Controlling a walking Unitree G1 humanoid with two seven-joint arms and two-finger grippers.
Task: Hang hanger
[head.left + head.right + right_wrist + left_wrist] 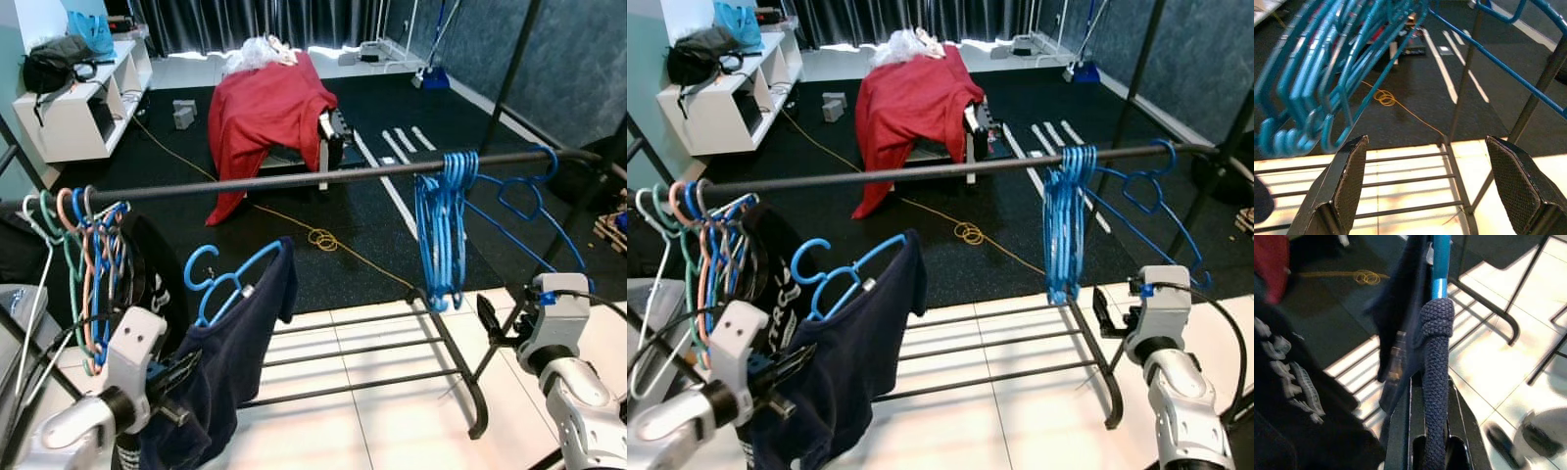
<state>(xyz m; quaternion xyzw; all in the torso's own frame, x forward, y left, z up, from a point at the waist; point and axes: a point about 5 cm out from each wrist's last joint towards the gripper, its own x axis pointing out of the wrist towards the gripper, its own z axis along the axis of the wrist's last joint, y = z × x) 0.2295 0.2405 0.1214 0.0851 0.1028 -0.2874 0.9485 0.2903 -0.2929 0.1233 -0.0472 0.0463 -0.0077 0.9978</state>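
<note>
left eye view: a blue hanger (227,279) carrying a dark navy garment (235,362) is held up below the black rail (294,179), its hook not yet over it. left gripper (1425,431) is pinched on the garment's knitted edge at the hanger. right gripper (1432,191) is spread wide, holding nothing, near a bunch of blue hangers (441,230) on the rail.
</note>
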